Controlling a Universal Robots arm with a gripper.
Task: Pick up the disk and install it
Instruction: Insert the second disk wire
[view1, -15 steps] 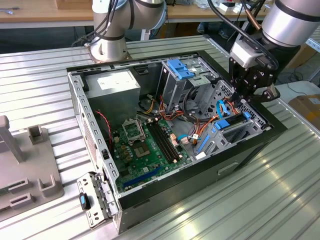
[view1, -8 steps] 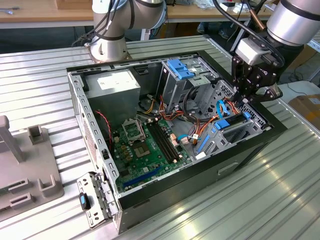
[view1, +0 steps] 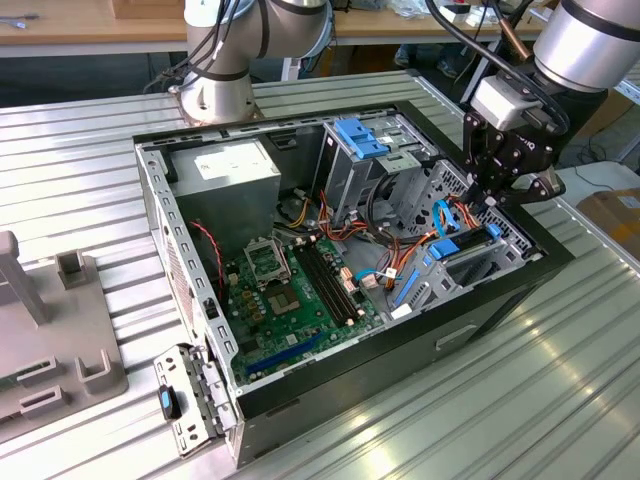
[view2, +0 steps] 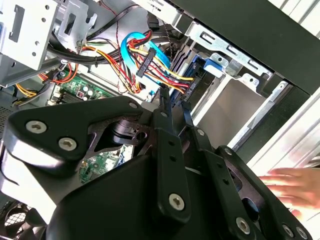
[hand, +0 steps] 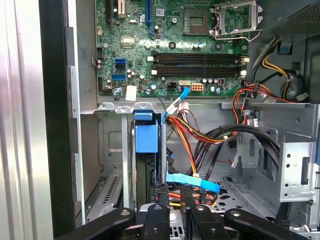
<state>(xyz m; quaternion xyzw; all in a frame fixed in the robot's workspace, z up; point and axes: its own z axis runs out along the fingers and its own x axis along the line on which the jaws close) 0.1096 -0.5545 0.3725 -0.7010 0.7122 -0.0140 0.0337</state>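
Inside the open computer case (view1: 150, 190) on the worktop (view1: 560, 400), in the exterior view, the claw (view1: 497, 200) hangs over the drive bay, where the disk (view1: 470, 243) sits. In the second wrist view, its fingers (view2: 164, 107) look nearly closed. In the first wrist view, the blue-railed disk (hand: 146, 132) stands seated; pressing straight along the bay rails should avoid jamming.

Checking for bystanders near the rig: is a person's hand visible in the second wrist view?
Yes, a person's hand shows beside the open computer case, past the robot's hand.
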